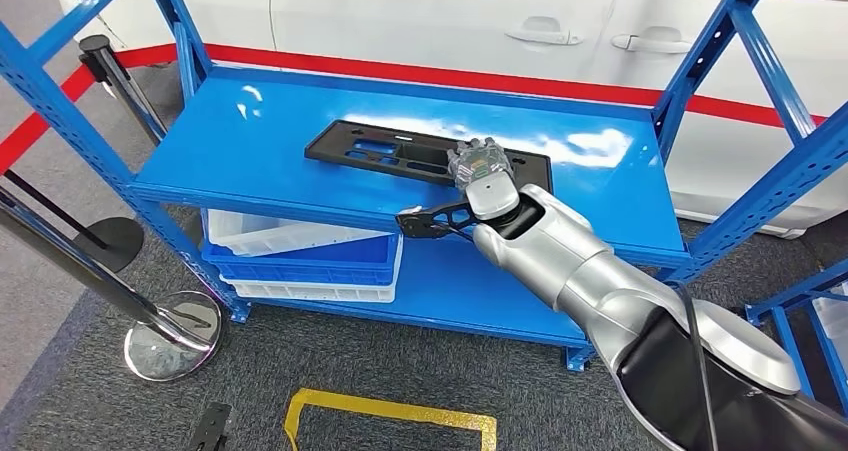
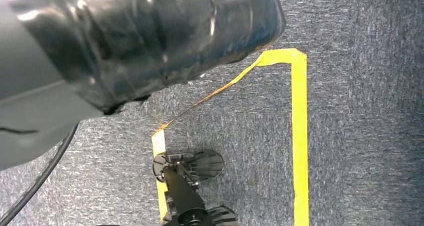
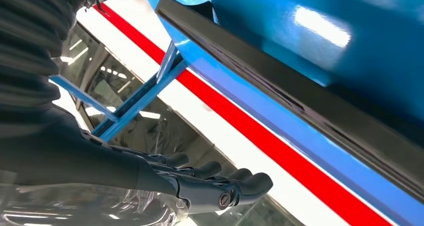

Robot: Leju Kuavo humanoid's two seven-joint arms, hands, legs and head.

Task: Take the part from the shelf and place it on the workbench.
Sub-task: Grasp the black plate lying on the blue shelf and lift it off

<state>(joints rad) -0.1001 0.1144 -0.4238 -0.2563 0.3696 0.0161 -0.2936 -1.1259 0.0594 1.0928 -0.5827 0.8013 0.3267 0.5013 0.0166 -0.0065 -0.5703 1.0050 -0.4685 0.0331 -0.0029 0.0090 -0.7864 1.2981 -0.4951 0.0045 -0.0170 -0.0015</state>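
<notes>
The part [image 1: 400, 151] is a long flat black plastic panel with cut-outs, lying on the upper level of the blue shelf [image 1: 250, 141]. My right hand [image 1: 482, 171], wrapped in clear film, hovers over the panel's right half with the silver arm reaching in from the lower right. In the right wrist view its dark fingers [image 3: 220, 181] stretch out straight, with a gap between them and the part's [image 3: 300, 98] black edge; nothing is in the hand. My left hand [image 2: 150, 40] hangs over the carpet as a blurred, glossy dark mass, and how its fingers lie is unclear.
White and blue bins [image 1: 300, 256] are stacked on the lower shelf. Blue uprights [image 1: 760, 61] frame the shelf. A white car [image 1: 450, 11] stands behind it. Barrier posts with a chrome base [image 1: 170, 336] stand at the left. Yellow tape [image 1: 390, 411] marks the grey carpet.
</notes>
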